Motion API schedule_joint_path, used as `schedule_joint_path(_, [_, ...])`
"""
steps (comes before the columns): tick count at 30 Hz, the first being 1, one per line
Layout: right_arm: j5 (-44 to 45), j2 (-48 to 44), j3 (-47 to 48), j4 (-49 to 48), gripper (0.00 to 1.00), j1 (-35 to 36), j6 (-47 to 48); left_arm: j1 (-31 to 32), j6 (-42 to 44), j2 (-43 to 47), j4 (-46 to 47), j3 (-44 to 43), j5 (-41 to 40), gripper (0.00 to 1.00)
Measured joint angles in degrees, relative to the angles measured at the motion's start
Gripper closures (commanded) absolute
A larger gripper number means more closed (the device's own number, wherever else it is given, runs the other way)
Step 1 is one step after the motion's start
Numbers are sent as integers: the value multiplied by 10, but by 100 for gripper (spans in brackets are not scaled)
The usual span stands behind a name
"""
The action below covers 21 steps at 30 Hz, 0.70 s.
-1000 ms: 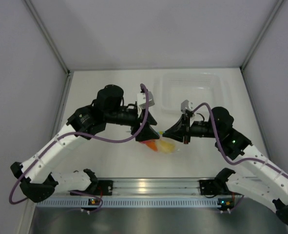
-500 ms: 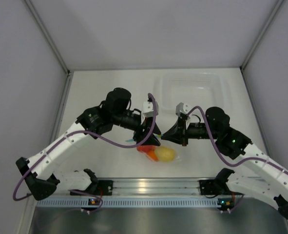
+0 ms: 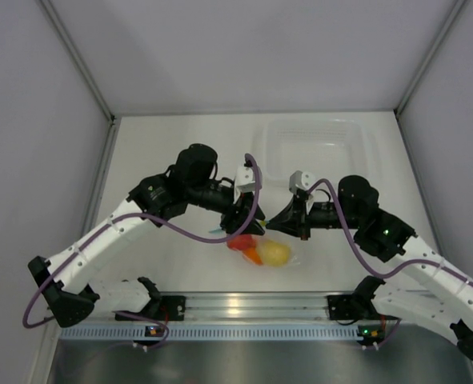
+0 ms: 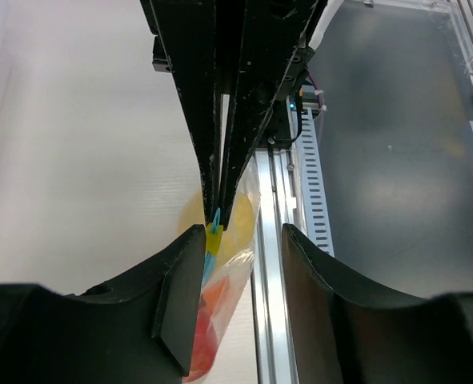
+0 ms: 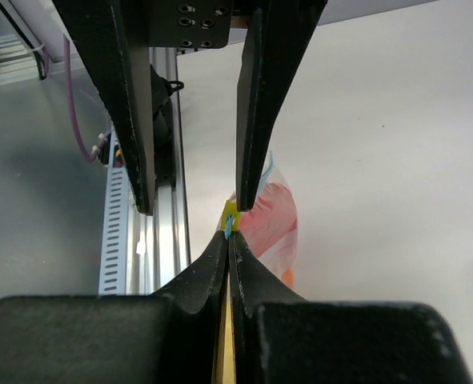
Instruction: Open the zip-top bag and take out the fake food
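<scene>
The zip-top bag (image 3: 287,258) hangs low over the table near its front edge, a red (image 3: 240,242), an orange (image 3: 252,257) and a yellow (image 3: 274,253) piece of fake food inside it. My right gripper (image 5: 229,236) is shut on the bag's blue zip strip (image 4: 210,254) at its yellow tab. In the top view my left gripper (image 3: 246,226) meets the right gripper (image 3: 270,226) tip to tip above the bag. The left gripper (image 4: 242,240) is open, straddling the bag's top. The strip lies against its left finger (image 4: 180,296), while the right finger stands clear.
A clear rigid tray (image 3: 312,122) sits at the back right of the table. The aluminium rail (image 3: 244,304) with both arm bases runs along the near edge, just in front of the bag. Grey walls close in on the left, back and right.
My left gripper has swung down and right to the bag's top, and its jaws have narrowed. The right gripper has hardly moved, while the bag has shifted slightly toward the near edge.
</scene>
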State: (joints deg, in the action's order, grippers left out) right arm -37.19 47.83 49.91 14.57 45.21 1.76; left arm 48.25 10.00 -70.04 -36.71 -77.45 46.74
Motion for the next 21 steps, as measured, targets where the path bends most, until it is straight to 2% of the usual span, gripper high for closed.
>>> schedule_joint_path(8, [-6,-13,0,0,100,0,2,0,0,-9,2,0,0,53])
schedule_joint_path(15, [-11,-13,0,0,100,0,2,-2,1,-20,3,0,16,80])
schedule_joint_path(19, [-16,-14,0,0,100,0,2,-3,2,-22,3,0,19,82])
schedule_joint_path(21, [-16,-14,0,0,100,0,2,-3,2,-22,3,0,19,93])
